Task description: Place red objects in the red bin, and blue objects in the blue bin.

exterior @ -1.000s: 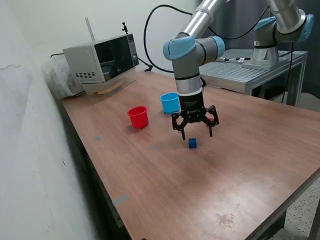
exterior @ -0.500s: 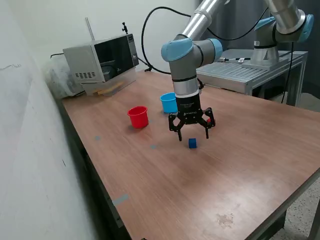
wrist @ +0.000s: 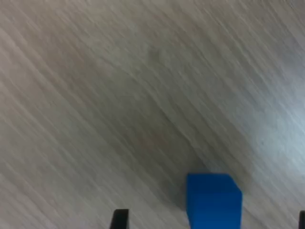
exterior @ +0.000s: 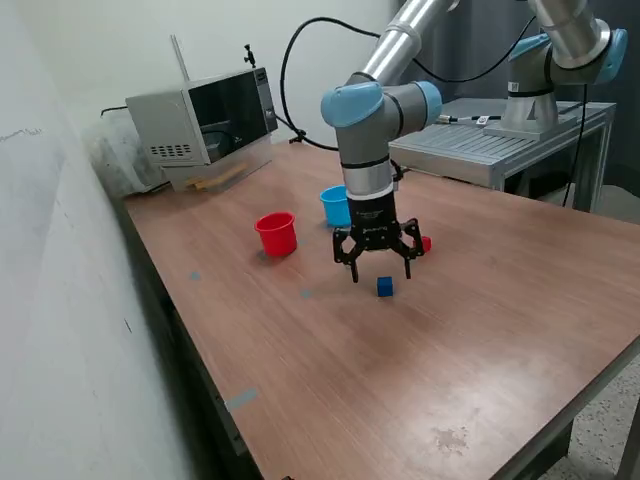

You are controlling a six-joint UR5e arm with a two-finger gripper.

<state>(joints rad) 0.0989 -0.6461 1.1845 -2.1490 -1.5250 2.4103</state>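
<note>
A small dark blue cube lies on the wooden table. My gripper hangs open just above it and slightly behind it. In the wrist view the blue cube sits between the two dark fingertips. A small red cube shows past the gripper on the exterior view's right. The red cup and the light blue cup stand upright behind the gripper; the arm hides part of the blue cup. No other cubes are in view.
A microwave stands at the table's back corner on the exterior view's left. A second robot arm's base on a metal bench is behind the table. The table edge runs along the exterior view's left.
My gripper has moved toward the exterior view's left and a little back, uncovering the red cube behind it. The blue cube has not moved.
</note>
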